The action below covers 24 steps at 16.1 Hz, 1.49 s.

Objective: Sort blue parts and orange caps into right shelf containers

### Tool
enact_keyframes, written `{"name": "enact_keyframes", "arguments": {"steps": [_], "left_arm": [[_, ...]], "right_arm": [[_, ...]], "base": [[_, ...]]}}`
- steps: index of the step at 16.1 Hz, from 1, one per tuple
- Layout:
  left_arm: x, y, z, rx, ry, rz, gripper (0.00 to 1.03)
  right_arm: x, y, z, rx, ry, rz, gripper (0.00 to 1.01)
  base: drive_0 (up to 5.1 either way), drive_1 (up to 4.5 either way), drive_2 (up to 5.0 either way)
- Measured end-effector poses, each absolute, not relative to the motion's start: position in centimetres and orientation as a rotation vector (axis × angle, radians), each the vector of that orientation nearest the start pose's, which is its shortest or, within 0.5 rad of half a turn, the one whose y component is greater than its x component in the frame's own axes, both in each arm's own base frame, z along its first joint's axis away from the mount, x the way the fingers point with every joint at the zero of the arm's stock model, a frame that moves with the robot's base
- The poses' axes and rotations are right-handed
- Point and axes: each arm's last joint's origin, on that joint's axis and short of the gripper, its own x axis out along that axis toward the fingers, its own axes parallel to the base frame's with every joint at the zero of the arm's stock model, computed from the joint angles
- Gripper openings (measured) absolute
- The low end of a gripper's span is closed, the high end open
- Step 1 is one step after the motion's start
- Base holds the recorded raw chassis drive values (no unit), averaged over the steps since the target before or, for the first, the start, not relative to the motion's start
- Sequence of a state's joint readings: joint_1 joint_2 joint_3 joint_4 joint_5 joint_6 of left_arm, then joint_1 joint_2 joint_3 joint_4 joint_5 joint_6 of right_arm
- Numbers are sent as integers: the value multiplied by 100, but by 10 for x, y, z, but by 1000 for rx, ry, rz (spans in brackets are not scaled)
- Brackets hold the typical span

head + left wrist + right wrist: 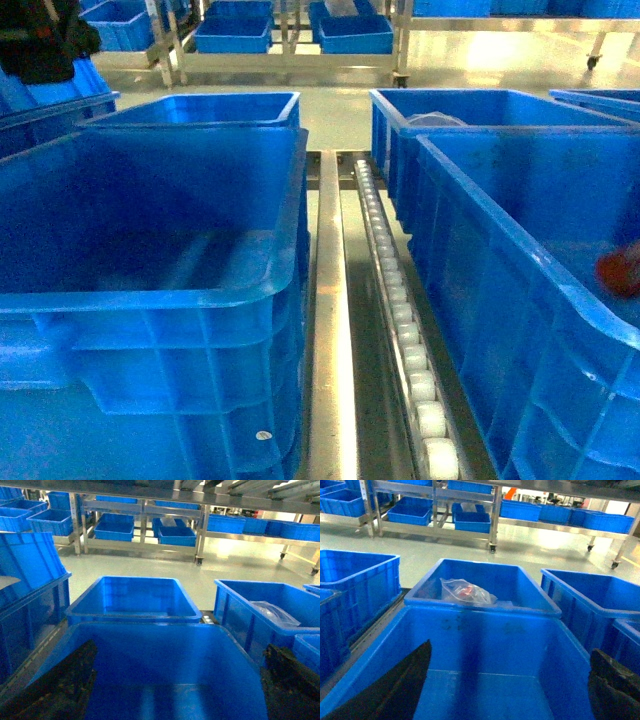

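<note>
Both end effectors, left (175,690) and right (507,690), gape wide, empty, over blue crates (520,190); orange cap (620,268) probably light, rigid, slick; pinch across its sides.

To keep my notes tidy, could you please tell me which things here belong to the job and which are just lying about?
Job: right-hand crates; blurred orange thing in the near one, perhaps a cap; near left-hand crate.
Lying about: far left-hand crate; roller rail; plastic bag; background racks.
</note>
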<state>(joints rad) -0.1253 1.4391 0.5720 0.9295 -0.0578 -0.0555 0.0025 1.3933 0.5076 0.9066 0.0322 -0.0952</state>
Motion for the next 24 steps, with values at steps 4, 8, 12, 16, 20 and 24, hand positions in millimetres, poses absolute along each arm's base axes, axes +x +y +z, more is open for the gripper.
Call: {"name": "enact_keyframes", "arguments": {"steps": [4, 8, 12, 16, 20, 24], "left_arm": [[269, -27, 209, -32, 6, -7, 80], [226, -15, 194, -17, 6, 5, 37], [205, -10, 186, -17, 12, 1, 12], [176, 0, 177, -15, 15, 0, 2], [153, 0, 163, -15, 16, 1, 2], [139, 0, 165, -15, 6, 0, 2]], "right_arm": [[245, 0, 203, -31, 8, 1, 69], [209, 0, 189, -15, 9, 0, 24], [191, 0, 183, -15, 11, 0, 1], [166, 0, 176, -14, 13, 0, 1], [146, 0, 160, -11, 37, 0, 1], [135, 0, 167, -11, 5, 0, 1]], "base": [[0, 0, 0], [0, 0, 0], [0, 0, 0], [0, 0, 0], [0, 0, 0], [0, 0, 0]]}}
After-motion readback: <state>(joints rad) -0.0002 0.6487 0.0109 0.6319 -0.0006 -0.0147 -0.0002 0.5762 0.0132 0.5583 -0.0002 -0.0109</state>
